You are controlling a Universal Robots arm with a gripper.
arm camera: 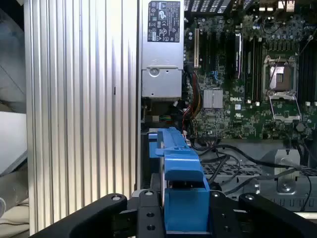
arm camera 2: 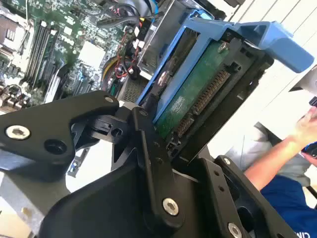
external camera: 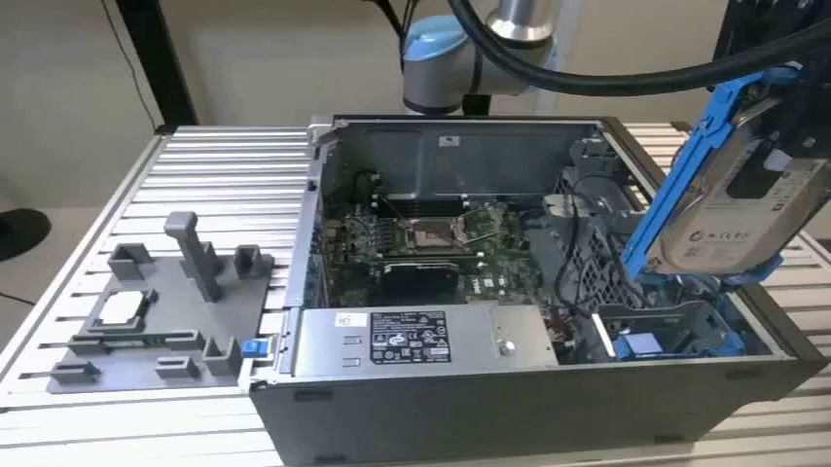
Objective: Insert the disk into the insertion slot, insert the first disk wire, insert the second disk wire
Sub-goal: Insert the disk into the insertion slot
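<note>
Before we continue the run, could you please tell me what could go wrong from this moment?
1. The pincer holds the disk about upright above the insertion slot; lowered off-line, its blue carrier could jam on the bay wall.
2. Black cables lie beside the slot and might get pinched.
3. A person's hand in the second wrist view seems close to the arm.

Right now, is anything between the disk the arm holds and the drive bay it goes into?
Nothing visible does. The black pincer grips the silver hard drive in its blue plastic carrier, about upright above the open grey drive bay with blue fittings. Black cables lie beside the bay, toward the exterior view's left.
</note>
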